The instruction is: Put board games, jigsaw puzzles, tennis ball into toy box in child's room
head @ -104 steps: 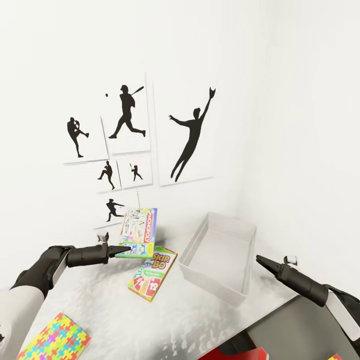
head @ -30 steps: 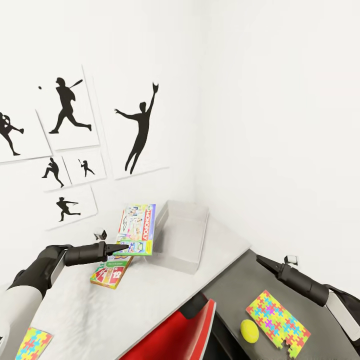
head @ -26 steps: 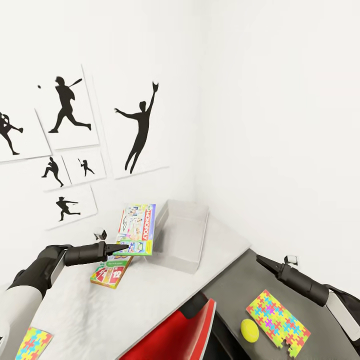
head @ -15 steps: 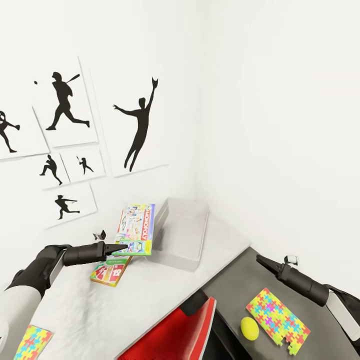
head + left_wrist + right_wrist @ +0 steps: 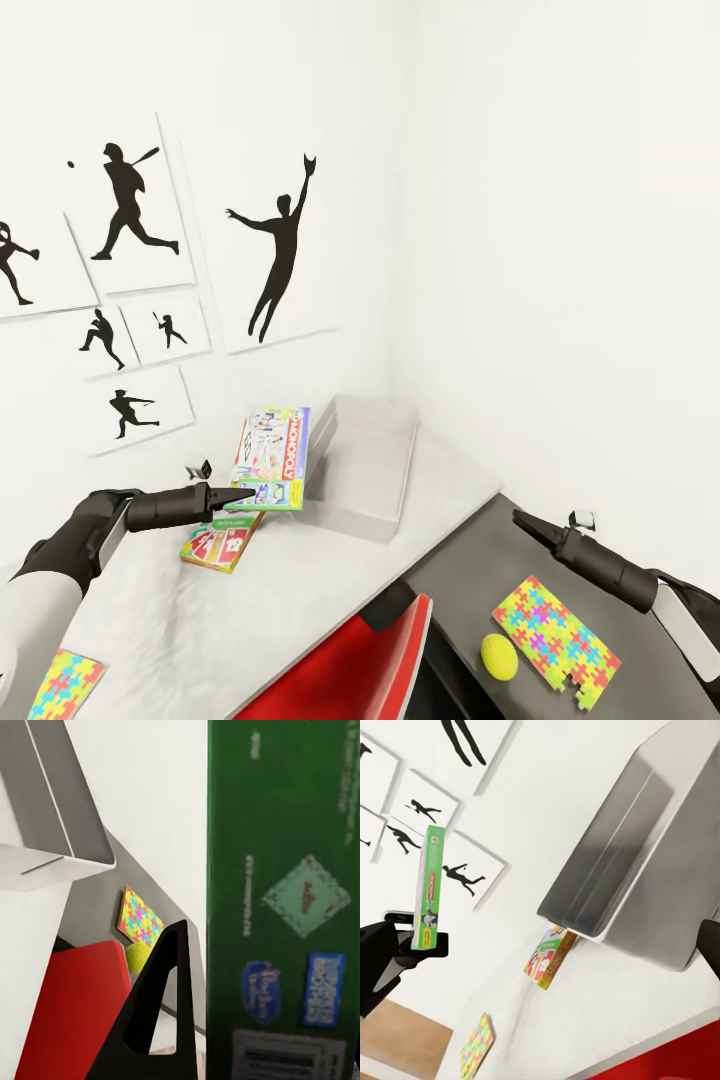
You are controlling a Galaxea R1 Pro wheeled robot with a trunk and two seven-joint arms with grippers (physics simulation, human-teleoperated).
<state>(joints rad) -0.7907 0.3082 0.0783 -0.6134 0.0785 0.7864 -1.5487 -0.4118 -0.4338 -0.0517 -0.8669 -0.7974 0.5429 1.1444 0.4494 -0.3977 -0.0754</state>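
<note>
At the left of the head view, the left gripper (image 5: 243, 494) pinches the Monopoly board game (image 5: 272, 458) by its lower edge, holding it above the table (image 5: 300, 600) just beside the toy box (image 5: 365, 467); the Skip-Bo box (image 5: 222, 541) lies flat beneath it. Farther right, a jigsaw puzzle (image 5: 556, 640) and the tennis ball (image 5: 499, 657) rest on the dark cabinet (image 5: 470, 570). The right gripper (image 5: 522, 523) hovers above them, and whether its jaws are spread cannot be told.

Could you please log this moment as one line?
left gripper: holding Monopoly box | toy box: beside it, empty | right gripper: idle
</note>
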